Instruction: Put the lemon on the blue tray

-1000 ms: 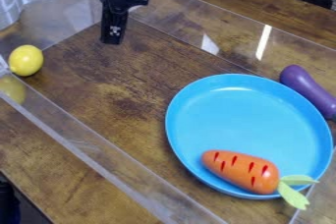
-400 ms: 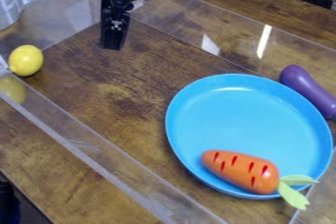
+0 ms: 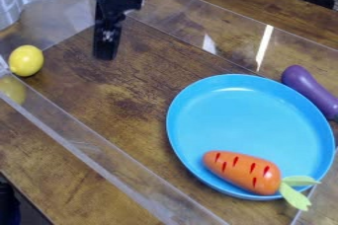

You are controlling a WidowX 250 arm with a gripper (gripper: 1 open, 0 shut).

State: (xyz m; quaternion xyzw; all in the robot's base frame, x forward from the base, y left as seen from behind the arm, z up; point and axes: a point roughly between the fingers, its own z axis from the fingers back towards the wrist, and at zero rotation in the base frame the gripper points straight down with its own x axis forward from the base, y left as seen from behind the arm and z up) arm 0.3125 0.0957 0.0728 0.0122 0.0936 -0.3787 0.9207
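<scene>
Hand (image 3: 107, 45): black, pointing down from the twelve-o'clock side of the view, left of centre, with fingertips toward half past ten; spread or pressed together, cannot tell from this angle; nothing visibly pinched.

Listed from left to right:

Lemon (image 3: 26, 60): one, bright yellow, smooth and oval; between nine and ten o'clock in the view, well apart from the hand and off the blue tray. Faint yellow reflection (image 3: 11, 90) just beside, on the six o'clock side of the fruit.

Clear panel (image 3: 99, 158): one, transparent, with pale streaks; running diagonally from nine o'clock down toward six.

Surface (image 3: 113, 96): brown, wood-grained, beneath the other pieces; white glints toward one o'clock.

Blue tray (image 3: 231, 111): one, large and round, with a low raised rim; between three and four o'clock in the view.

Carrot (image 3: 242, 172): one, orange with red marks; lying on the blue tray, near the tray's own six o'clock. Pale green leaves (image 3: 298, 191) at the right-hand end, extending over the rim near five o'clock.

Eggplant (image 3: 306, 89): one, purple and glossy; near three o'clock in the view, outside the tray's two o'clock edge, slanting down to the right, far end at the picture's border.
</scene>
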